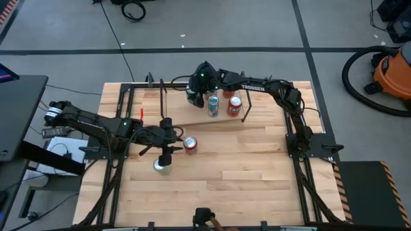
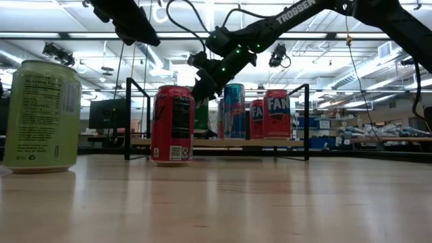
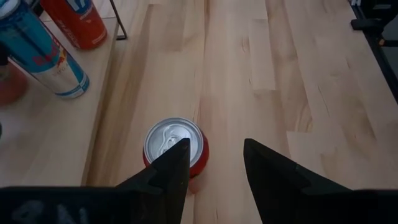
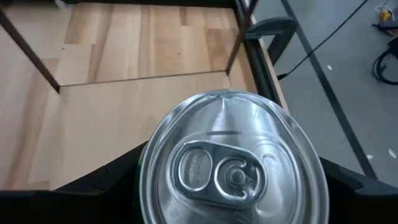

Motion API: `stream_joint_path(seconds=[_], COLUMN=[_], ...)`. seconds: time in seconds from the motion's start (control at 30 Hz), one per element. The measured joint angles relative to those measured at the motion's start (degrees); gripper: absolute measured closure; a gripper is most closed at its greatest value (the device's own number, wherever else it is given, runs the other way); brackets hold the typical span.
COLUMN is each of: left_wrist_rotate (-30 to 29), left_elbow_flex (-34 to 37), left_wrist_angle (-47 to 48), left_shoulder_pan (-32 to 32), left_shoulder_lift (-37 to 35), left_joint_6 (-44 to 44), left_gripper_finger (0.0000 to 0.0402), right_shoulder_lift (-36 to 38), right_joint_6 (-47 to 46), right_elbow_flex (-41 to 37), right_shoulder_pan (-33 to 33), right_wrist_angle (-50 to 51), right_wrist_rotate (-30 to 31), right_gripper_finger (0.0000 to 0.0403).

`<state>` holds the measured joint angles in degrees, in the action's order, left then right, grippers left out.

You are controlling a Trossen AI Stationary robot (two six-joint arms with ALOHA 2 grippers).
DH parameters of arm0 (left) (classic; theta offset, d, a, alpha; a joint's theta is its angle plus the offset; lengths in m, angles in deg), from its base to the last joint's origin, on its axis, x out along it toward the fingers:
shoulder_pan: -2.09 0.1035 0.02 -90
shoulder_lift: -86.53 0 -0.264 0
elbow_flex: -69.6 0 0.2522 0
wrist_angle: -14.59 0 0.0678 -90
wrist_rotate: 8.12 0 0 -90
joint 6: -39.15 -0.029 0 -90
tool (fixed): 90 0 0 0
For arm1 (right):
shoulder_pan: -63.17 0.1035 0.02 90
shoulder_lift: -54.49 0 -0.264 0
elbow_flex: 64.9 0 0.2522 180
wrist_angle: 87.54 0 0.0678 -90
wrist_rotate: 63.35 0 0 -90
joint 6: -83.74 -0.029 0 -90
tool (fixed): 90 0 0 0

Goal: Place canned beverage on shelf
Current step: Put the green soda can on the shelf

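Tabletop point(image 1: 257, 186): pale plank surface, carrying everything below.

Shelf point(image 1: 186, 114): low pale plywood board with thin black rod uprights, at the far side of the tabletop. Contents: one tall blue and silver can point(image 1: 213, 106), one red can point(image 1: 234, 106), both upright; the low view shows a further red can behind them. The board is bare on the side toward my left arm.

My right tool point(image 1: 192, 91): over the shelf beside the blue and silver can, closed around an upright silver-topped can point(image 4: 230, 168), which fills the right wrist view. Its long axis is vertical and the bare board lies directly beneath it. I judge the coming move to be a straight lowering; the neighbouring can is close on one side.

My left tool point(image 1: 168, 138): over the open tabletop, fingers parted, holding nothing. A short red can with a silver top point(image 3: 175, 146) stands upright just beyond one fingertip point(image 3: 177, 158), off to that finger's side, not between the two.

Pale green can point(image 1: 162, 165): upright on the tabletop, near my left tool on its front side.
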<state>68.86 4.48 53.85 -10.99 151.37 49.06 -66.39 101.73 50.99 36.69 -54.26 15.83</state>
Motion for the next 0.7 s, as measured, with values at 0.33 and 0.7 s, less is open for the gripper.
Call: stream_joint_path(seconds=[0.33,0.7], left_wrist_rotate=[0.0,-0.1], left_elbow_flex=[0.0,0.0], left_wrist_angle=[-0.5,-0.9], left_shoulder_pan=[0.0,0.0], left_shoulder_lift=[0.0,0.0], left_joint_6=[0.0,0.0], left_gripper_finger=[0.0242,0.0242], right_shoulder_lift=[-1.1,-2.9], right_joint_6=[0.0,-0.2], right_elbow_flex=[-0.1,0.0], right_shoulder_pan=[-1.1,-1.4], right_wrist_angle=[-0.1,-3.2], right_wrist_rotate=[-1.5,-2.6], right_gripper_finger=[0.0082,0.0081])
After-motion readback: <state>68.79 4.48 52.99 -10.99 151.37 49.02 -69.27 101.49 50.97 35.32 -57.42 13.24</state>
